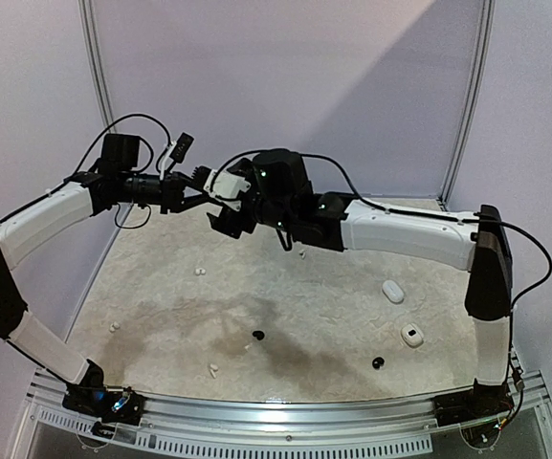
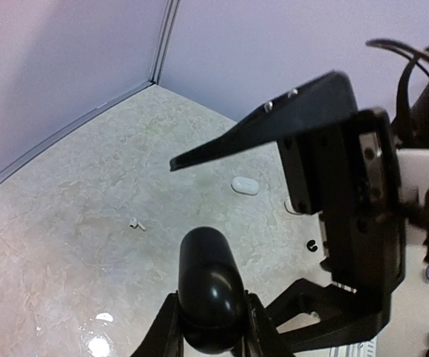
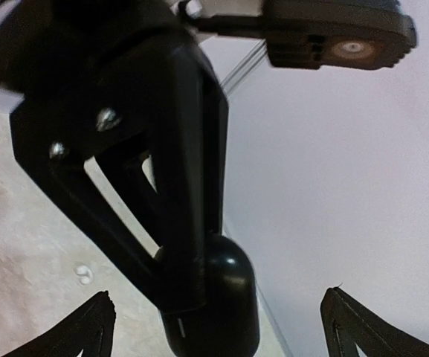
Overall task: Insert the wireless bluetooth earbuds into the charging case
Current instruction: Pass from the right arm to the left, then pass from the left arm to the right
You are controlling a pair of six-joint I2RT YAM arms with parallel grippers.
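- Left tool [image 2: 210, 327] clamped on glossy black oval charging case [image 2: 208, 275], held in midair.
- Right tool [image 3: 218, 297] wide open, fingers either side of case, not touching.
- Tiny white and black earbuds [image 1: 257, 336] lie scattered on mottled beige worktop [image 1: 333, 316].

Left claw [image 2: 210, 323] clasping black case [image 2: 210, 286], right claw [image 2: 225, 242] spread open close by, white case [image 2: 245, 185] on table [image 2: 88, 193]

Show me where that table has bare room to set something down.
Bare: the middle band between the left white bud and the far case. Crowded: the right side, with that case, the near case and a black bud. The left arm and right arm overhang the back.
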